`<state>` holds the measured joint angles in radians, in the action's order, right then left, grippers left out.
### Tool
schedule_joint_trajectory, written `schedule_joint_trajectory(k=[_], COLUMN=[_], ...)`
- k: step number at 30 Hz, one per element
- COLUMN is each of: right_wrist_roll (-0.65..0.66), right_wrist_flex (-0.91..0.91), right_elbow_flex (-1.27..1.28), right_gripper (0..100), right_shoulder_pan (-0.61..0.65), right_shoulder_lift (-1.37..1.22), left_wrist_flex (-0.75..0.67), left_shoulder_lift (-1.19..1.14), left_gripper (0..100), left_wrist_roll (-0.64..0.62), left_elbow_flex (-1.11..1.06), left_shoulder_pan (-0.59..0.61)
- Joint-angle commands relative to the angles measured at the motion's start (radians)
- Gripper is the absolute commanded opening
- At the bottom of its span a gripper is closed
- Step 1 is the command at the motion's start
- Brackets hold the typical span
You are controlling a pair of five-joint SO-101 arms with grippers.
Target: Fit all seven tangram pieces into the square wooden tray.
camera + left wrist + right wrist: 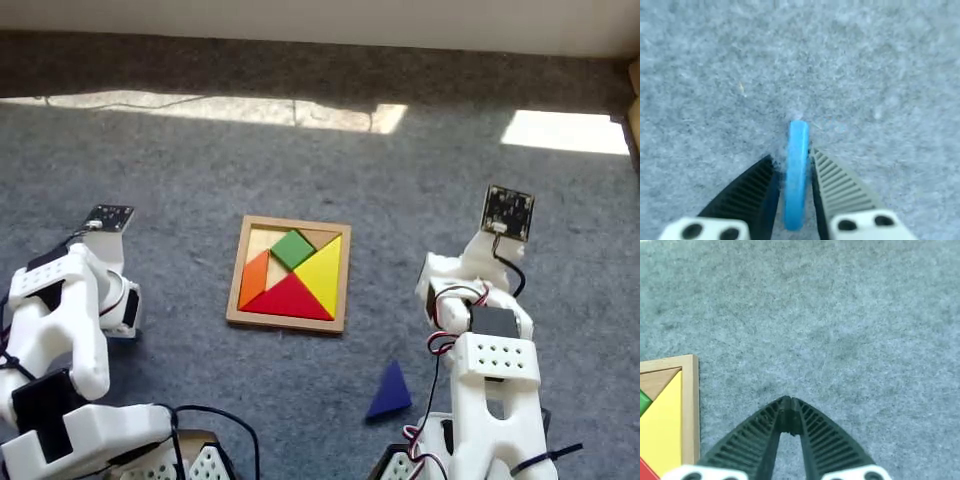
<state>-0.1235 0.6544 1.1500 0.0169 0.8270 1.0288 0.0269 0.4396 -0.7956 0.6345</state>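
— Grey carpet [180, 170] all round. Tray?
— Wooden tray [288, 323] between the arms. Green square [292, 249], yellow triangle [325, 268], red triangle [288, 298] and orange piece [255, 275] seated; some bare wood. Dark blue triangle [390, 392] loose by right arm.
— Grippers?
— Left gripper [791, 157] pinches light blue piece [796, 190] on edge. Right gripper [788, 402] closed, empty, near tray.
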Motion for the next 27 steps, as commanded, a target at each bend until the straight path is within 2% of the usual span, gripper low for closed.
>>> schedule_joint_trajectory(k=[1, 4, 10, 15, 23, 27], right_wrist_roll=[0.012, 0.012, 0.012, 0.012, 0.012, 0.012], right_wrist_flex=[-0.033, -0.033, -0.033, -0.033, -0.033, -0.033], right_elbow_flex=[-0.002, -0.002, -0.002, -0.002, -0.002, -0.002], right_gripper=[0.7, 0.7, 0.7, 0.7, 0.7, 0.7], right_shoulder_pan=[-0.008, -0.008, -0.008, -0.008, -0.010, -0.010], right_shoulder_lift=[0.019, 0.019, 0.019, 0.019, 0.019, 0.019], left_wrist_flex=[-0.035, 0.006, 0.101, 0.166, 0.181, 0.124], left_shoulder_lift=[0.027, 0.073, 0.231, 0.397, 0.564, 0.575], left_gripper=[6, 1, 1, 1, 1, 1], left_wrist_roll=[0.008, 0.008, 0.008, -0.003, -0.299, -0.414], left_elbow_flex=[0.036, 0.036, 0.036, 0.041, 0.047, 0.061], left_shoulder_pan=[-0.025, -0.054, -0.110, -0.220, -0.479, -0.615])
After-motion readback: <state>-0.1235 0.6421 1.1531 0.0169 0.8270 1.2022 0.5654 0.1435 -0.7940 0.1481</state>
